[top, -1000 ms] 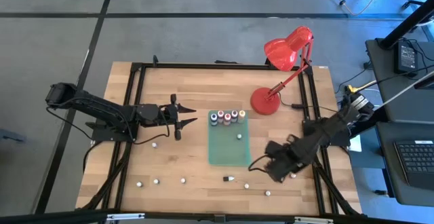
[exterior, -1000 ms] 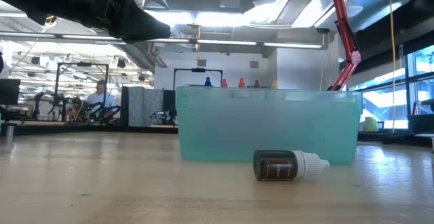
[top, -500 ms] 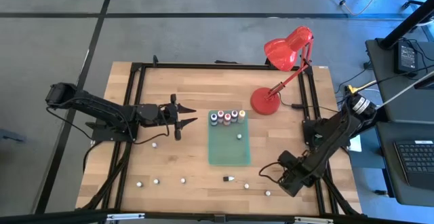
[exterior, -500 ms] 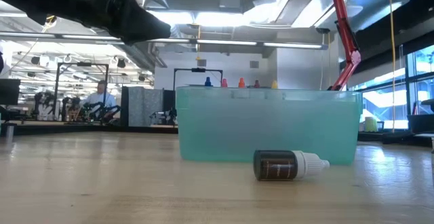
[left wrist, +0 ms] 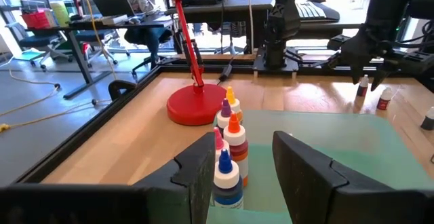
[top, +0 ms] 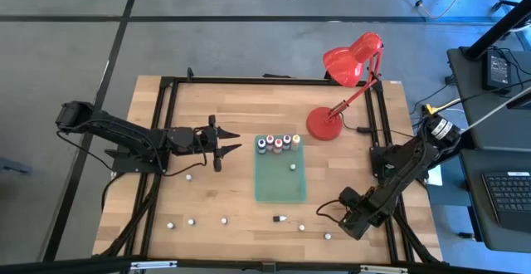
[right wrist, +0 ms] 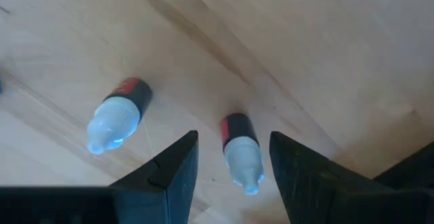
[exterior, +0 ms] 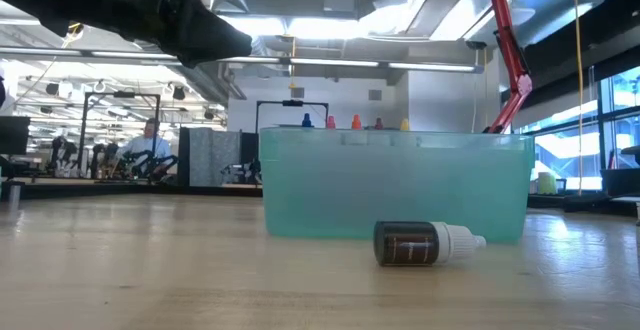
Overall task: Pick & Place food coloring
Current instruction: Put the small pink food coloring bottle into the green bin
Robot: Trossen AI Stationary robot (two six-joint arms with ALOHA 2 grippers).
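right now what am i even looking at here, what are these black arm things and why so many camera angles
These are two robot arms at a wooden table, each ending in a two-finger pincer. One picture looks straight down, one looks level across the tabletop, and one comes from each arm's wrist.

The left pincer hangs open beside a green bin, where a row of small food coloring bottles stands upright. A red desk lamp stands at the far side.

The right pincer is open, pointing down over a small bottle with a red band that stands on the bare wood; nothing is held yet. A dark bottle lies on its side near the bin, and more small pieces are scattered about.
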